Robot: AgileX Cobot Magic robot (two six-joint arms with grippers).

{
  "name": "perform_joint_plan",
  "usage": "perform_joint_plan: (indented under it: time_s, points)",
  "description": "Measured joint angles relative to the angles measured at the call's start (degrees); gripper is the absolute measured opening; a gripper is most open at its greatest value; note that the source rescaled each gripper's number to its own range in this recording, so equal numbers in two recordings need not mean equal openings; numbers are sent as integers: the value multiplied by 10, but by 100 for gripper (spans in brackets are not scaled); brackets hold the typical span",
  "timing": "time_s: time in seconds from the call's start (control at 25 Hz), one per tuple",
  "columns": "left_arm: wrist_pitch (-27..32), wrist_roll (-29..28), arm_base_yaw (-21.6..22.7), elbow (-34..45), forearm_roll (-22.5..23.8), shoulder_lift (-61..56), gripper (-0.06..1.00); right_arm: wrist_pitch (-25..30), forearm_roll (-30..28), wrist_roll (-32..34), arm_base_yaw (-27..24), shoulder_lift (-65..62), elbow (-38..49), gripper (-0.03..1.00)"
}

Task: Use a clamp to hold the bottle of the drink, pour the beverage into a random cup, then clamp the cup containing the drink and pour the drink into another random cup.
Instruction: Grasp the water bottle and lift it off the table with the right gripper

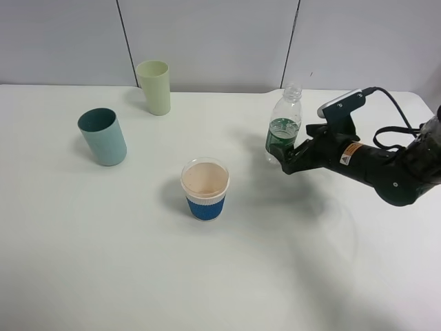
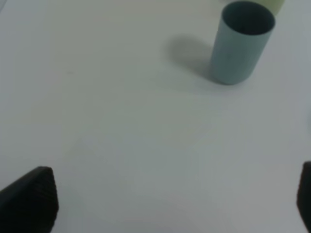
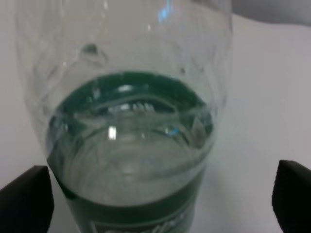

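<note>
Opening stage: the right gripper (image 1: 281, 160) straddles the upright bottle (image 1: 283, 127) on the table's right side, jaws not yet closed; the left gripper (image 2: 167, 196) hangs wide open, empty. The blue-sleeved cup (image 1: 204, 187) looks unfilled, so both pours remain.

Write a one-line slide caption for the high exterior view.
Right pincer straddles the upright bottle; a blue-sleeved cup, teal tumbler and pale green tumbler stand on the white table.

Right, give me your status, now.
Left gripper open, empty. Right gripper open, jaws either side of the bottle, bottle upright. Nothing between it and the blue-sleeved cup.
</note>
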Motion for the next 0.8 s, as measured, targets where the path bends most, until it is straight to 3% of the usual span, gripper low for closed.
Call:
perform_joint_plan:
  time_s: [0.24, 0.8]
  points:
    - [0, 0, 0, 0, 0, 0, 100, -40, 0, -5, 0, 22, -3, 80]
    - [0, 0, 0, 0, 0, 0, 100, 14, -76, -10, 0, 66, -89, 80]
